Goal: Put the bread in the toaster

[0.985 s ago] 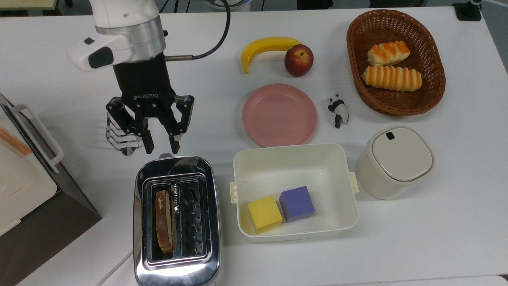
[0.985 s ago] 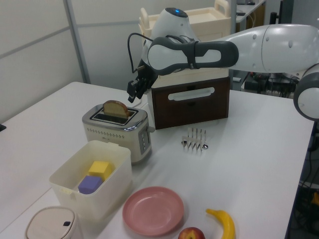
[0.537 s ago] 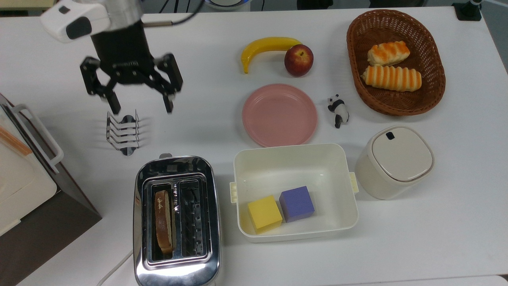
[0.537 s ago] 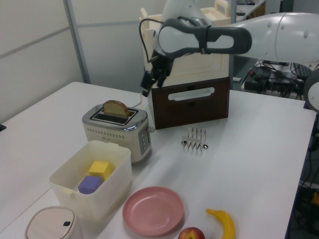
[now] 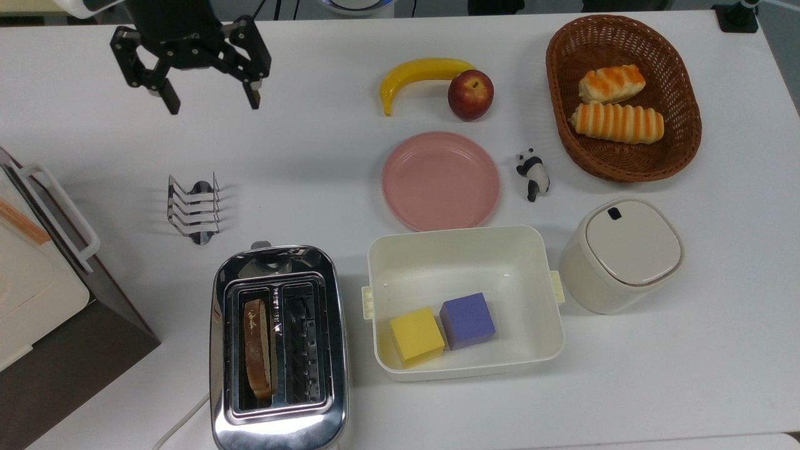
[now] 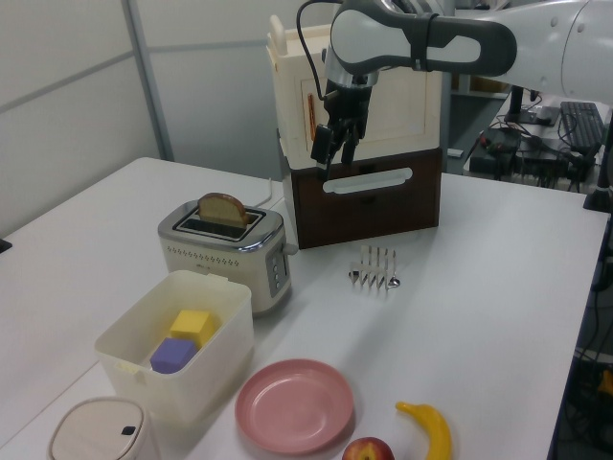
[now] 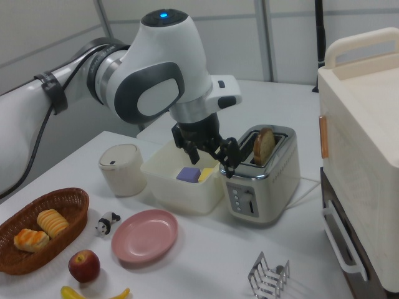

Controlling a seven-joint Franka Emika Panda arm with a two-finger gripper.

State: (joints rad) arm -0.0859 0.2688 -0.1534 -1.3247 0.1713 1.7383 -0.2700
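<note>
White tabletop point(image 5: 325, 175) under a bright office backdrop, grey wall panels and desks behind. Going left to right in the top view, with the toaster point(image 5: 278, 350) as landmark:

Far left of the toaster, a brown and cream cabinet point(image 5: 37, 294) with a white handle. Up and left of the toaster, a wire rack point(image 5: 192, 208). Well beyond the rack, away from the toaster, the gripper point(image 5: 209, 103), jaws spread wide and holding nothing, hanging high over bare table. Inside the toaster's left slot, the bread point(image 5: 256, 350), upright, its rounded top poking above the chrome in the left view point(image 6: 223, 209); right slot vacant. Just right of the toaster, a cream tub point(image 5: 465, 250) holding a yellow cube point(image 5: 416, 335) and a purple cube point(image 5: 467, 320). Beyond the tub from the toaster, a pink plate point(image 5: 440, 180), then a banana point(image 5: 419, 74) touching an apple point(image 5: 470, 94). Further right, a panda toy point(image 5: 532, 173), a lidded bin point(image 5: 622, 253) and a basket point(image 5: 562, 56) with two striped rolls.

Looks essentially finished, slice seated. Risks from here: slice not pushed down, so possibly counted as only half in; any return sweep low over the toaster could clip the protruding crust or knock the rack; white cord point(image 5: 181, 422) trailing off the toaster's near corner could snag.
</note>
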